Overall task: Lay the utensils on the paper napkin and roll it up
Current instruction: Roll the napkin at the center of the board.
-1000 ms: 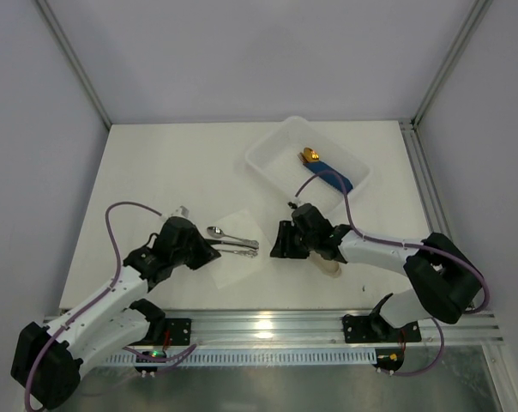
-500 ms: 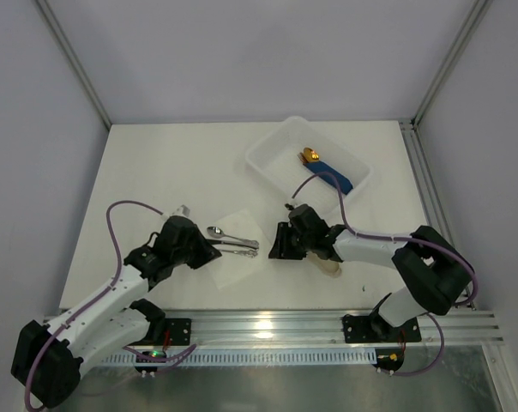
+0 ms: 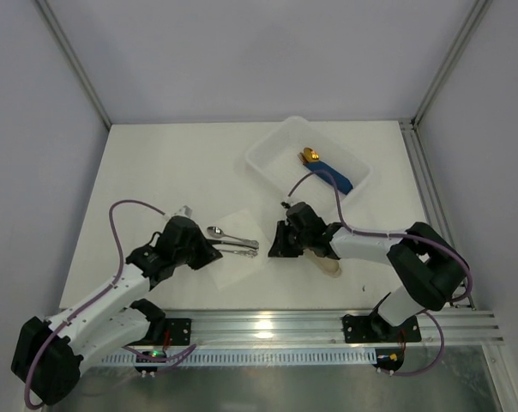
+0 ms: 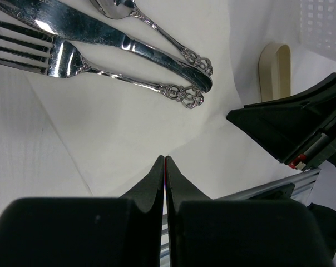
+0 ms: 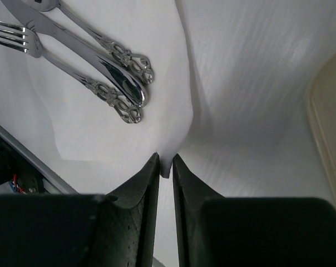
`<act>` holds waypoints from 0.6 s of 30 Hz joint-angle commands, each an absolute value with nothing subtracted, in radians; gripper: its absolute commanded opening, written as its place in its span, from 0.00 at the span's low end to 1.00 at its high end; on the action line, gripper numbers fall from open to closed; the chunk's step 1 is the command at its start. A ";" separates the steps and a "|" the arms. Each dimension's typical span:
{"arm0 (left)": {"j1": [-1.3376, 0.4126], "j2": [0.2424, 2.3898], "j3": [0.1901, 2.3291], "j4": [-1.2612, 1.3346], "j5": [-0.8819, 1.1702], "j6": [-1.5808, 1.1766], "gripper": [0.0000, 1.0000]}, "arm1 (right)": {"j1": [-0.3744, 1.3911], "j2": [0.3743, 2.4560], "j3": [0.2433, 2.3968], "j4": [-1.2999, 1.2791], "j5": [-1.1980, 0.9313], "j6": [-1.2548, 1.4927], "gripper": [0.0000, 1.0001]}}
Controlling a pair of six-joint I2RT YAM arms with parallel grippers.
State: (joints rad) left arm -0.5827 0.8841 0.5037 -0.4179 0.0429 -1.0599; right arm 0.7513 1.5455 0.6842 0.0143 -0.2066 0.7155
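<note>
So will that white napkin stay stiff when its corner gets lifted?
Probably floppy: the paper napkin buckles into a ridge where the right gripper pinches its corner. Likely very light, so it may slide, though the utensils lying on it should pin it.

white plastic tray [image 3: 272, 154] up by the far right corner of the table [image 3: 173, 172], blue-handled gold-tipped thing [image 3: 332, 177] lying in it, beige oblong sleeve [image 3: 330, 267] near the front edge, right of middle
</note>
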 commanded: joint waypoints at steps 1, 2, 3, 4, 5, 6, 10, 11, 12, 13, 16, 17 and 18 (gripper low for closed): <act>-0.591 0.910 0.546 -0.384 0.018 -1.032 0.00 | 0.753 1.554 0.753 0.046 -0.238 0.677 0.18; -0.592 0.919 0.546 -0.380 0.014 -1.031 0.00 | 0.755 1.555 0.759 0.040 -0.239 0.672 0.18; -0.594 0.928 0.543 -0.377 0.012 -1.029 0.00 | 0.755 1.555 0.768 0.038 -0.247 0.669 0.18; -0.595 0.949 0.545 -0.368 0.012 -1.028 0.00 | 0.755 1.557 0.775 0.038 -0.253 0.666 0.18; -0.597 0.959 0.543 -0.365 0.012 -1.028 0.00 | 0.756 1.557 0.781 0.034 -0.256 0.664 0.18; -0.601 0.968 0.540 -0.359 0.009 -1.026 0.00 | 0.759 1.560 0.796 0.029 -0.261 0.657 0.18; -0.612 1.003 0.528 -0.334 0.009 -1.029 0.00 | 0.788 1.604 0.839 0.006 -0.268 0.637 0.17; -0.612 1.012 0.526 -0.327 0.009 -1.029 0.00 | 0.793 1.612 0.845 0.006 -0.270 0.635 0.16; -0.614 1.015 0.526 -0.325 0.009 -1.029 0.00 | 0.796 1.620 0.859 0.006 -0.271 0.632 0.15; -0.617 1.019 0.525 -0.324 0.009 -1.029 0.00 | 0.801 1.634 0.867 0.006 -0.272 0.632 0.15; -0.621 1.023 0.525 -0.322 -0.021 -1.031 0.00 | 0.813 1.647 0.888 0.003 -0.268 0.627 0.15; -0.623 1.025 0.523 -0.319 -0.021 -1.031 0.00 | 0.816 1.660 0.894 -0.027 -0.270 0.624 0.15; -0.621 1.029 0.523 -0.318 -0.021 -1.031 0.00 | 0.818 1.664 0.908 -0.031 -0.270 0.623 0.15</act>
